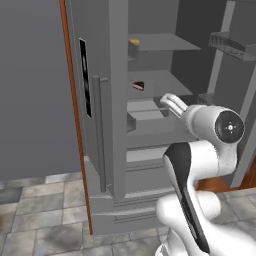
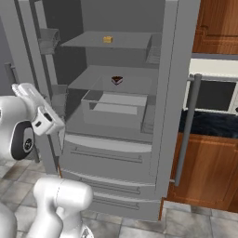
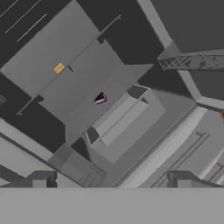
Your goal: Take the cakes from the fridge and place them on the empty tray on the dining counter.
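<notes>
The grey fridge [image 1: 116,75] [image 2: 173,69] stands with both upper doors swung open. On its middle shelf lies the dark brown wedge cake [image 1: 138,86] [image 2: 117,80] [image 3: 100,99]. One shelf higher sits the small orange-tan square cake [image 1: 133,46] [image 2: 108,40] [image 3: 58,68]. My gripper [image 1: 167,101] [image 2: 21,90] [image 3: 112,181] hangs in front of the open compartment, short of the shelves. It is open, its dark fingertips [image 3: 41,179] wide apart with nothing between them. The tray and the dining counter are out of view.
A grey crisper bin [image 2: 114,109] [image 3: 120,120] juts out below the wedge's shelf. Door bins [image 1: 232,45] [image 2: 49,39] line both open doors. Lower drawers [image 2: 107,158] are closed. Brown wooden cabinets [image 2: 204,172] and a dark countertop strip [image 2: 211,123] flank the fridge's right.
</notes>
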